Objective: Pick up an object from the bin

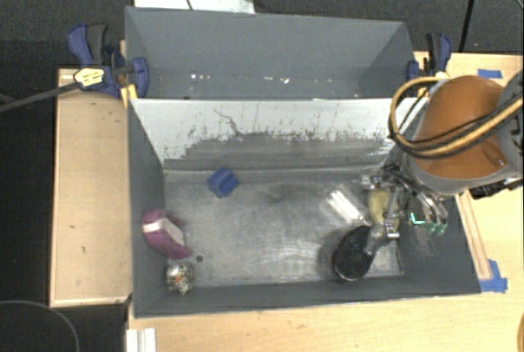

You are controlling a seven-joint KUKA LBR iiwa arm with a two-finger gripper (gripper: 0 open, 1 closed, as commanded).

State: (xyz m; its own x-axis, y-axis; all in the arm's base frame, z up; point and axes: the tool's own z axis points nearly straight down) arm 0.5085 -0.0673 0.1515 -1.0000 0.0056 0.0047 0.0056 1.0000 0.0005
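Black oval object (352,257) lies flat, lower right of the bin (262,56), near the front wall. Gripper (381,229) is at its upper-right edge, probably lined up to grab it; clenched or released, can't tell. Pale clear piece (342,204) just above. Blue block (222,182), purple roll (164,232) and crumpled foil bit (178,279) sit well apart at left.

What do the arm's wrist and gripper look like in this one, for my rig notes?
The wrist wears a rounded orange cover, with yellowish and black cables looped across it. Below it, the gripper is a small cluster of grey metal and pale parts, with a tiny green mark beside it.
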